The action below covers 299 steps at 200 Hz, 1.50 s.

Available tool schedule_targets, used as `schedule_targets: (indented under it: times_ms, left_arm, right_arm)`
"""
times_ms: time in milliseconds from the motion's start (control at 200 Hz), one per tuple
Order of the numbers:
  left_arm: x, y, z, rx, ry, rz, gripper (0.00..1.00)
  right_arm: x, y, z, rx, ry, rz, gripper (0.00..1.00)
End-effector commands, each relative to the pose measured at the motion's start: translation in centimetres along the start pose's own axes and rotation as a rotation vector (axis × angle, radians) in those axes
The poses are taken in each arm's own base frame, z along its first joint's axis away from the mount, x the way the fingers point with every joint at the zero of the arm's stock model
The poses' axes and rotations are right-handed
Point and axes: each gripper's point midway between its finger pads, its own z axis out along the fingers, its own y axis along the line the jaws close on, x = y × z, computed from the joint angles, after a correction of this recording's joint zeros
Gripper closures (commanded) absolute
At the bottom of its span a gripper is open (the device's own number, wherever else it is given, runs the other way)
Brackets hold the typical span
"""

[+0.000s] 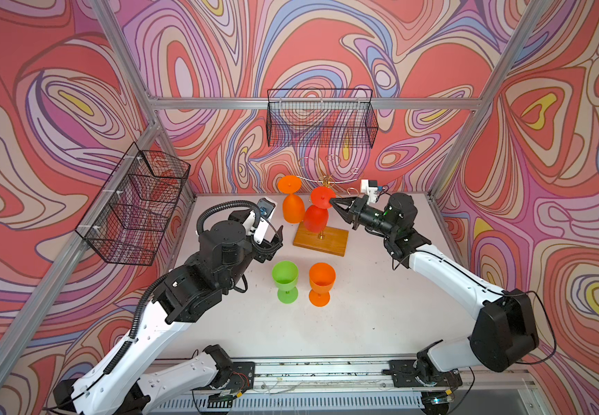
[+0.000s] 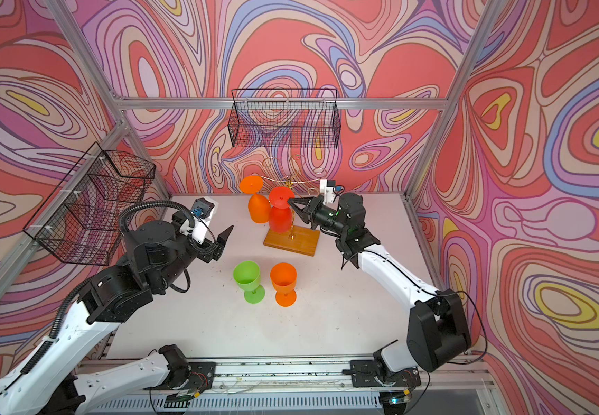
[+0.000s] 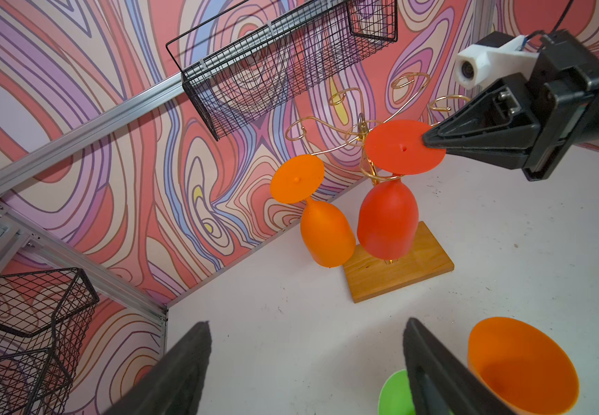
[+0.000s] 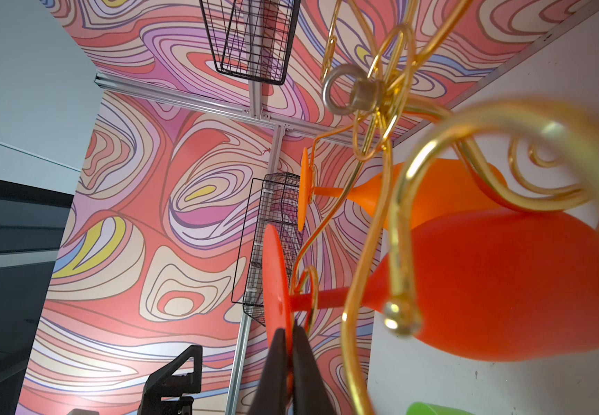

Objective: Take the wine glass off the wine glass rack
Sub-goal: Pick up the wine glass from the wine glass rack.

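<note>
On a curled arm of the wine glass rack (image 1: 330, 241), the red wine glass (image 3: 387, 219) hangs bowl-down with its stem vertical. The right tool (image 3: 426, 138) (the nearer one) pinches its foot's rim from the side. The left tool (image 3: 307, 325) gapes empty, well apart.

The gold-wire wine glass rack (image 1: 330, 240) stands upright on its wooden base at the table's 12 o'clock. A red wine glass (image 1: 315, 219) hangs inverted from one arm. At its 10 o'clock hangs an orange wine glass (image 1: 292, 212).
</note>
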Motion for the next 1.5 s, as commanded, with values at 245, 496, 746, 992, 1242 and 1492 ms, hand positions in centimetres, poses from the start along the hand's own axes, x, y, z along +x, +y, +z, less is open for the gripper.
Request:
schedule_targets:
  times_ms: [245,496,746,992,1242,1492]
  left_arm:
    - [0.2,0.1,0.0,-0.007,0.006,0.026,0.16]
    - [0.4,0.1,-0.1,-0.006,0.009,0.026,0.16]
    - [0.8,-0.1,0.1,-0.001,0.015,0.021,0.17]
    - [0.8,0.0,0.2,-0.002,0.016,0.021,0.17]
    - [0.9,-0.1,0.5,0.0,0.022,0.017,0.17]
    - [0.9,-0.2,0.6,0.004,0.023,0.01,0.15]
  right_arm:
    - [-0.2,1.7,0.1,0.049,0.019,-0.047,1.0]
    - [0.0,1.9,0.1,0.094,0.048,-0.054,1.0]
    - [0.6,1.8,0.1,0.092,0.084,-0.04,1.0]
    - [0.7,2.0,0.3,0.074,0.099,-0.031,1.0]
    - [1.3,2.0,0.9,0.055,0.127,-0.018,1.0]
    - [1.3,2.2,1.7,0.031,0.135,-0.018,1.0]
